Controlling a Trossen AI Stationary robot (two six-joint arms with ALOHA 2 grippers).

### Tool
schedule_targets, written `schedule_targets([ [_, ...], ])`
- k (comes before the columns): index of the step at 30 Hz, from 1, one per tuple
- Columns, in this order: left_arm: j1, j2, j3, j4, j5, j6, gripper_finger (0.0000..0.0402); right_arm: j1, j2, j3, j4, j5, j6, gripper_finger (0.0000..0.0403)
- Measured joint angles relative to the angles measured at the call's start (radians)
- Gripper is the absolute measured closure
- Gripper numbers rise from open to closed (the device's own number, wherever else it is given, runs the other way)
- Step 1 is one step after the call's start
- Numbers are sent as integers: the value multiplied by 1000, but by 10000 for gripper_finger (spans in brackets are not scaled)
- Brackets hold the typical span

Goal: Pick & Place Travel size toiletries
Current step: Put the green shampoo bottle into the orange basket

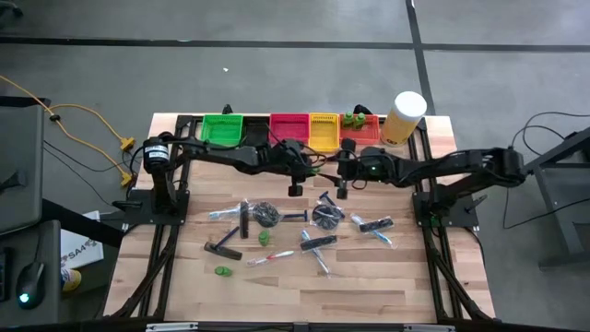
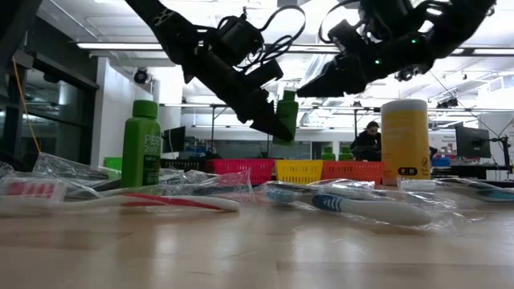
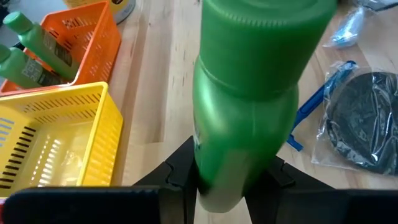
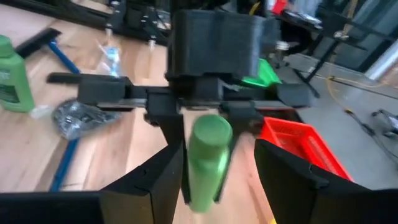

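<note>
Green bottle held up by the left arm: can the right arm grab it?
Probably yes. The small green plastic bottle sticks out of the left gripper, and the right gripper faces it with fingers open. Nothing seems to sit between them.

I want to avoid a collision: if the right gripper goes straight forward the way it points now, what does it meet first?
Probably the green bottle held by the left gripper, directly ahead between the right gripper fingers; depth is unclear.

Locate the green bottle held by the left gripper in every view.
High: hidden under the arms, centre.
Low: green bottle top centre, in left gripper.
Left wrist: fills centre.
Right wrist: centre, between fingers.
Shared landmark: yellow bin.
</note>
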Motion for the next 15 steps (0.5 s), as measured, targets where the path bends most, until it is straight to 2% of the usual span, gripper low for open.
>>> schedule_targets([
  [8,0,0,0,-9,-1,-1,311,0,126,83,-15,0,-2,211],
  [15,0,0,0,-10,-3,-1,311,1,129,85,-10,2,-1,224],
])
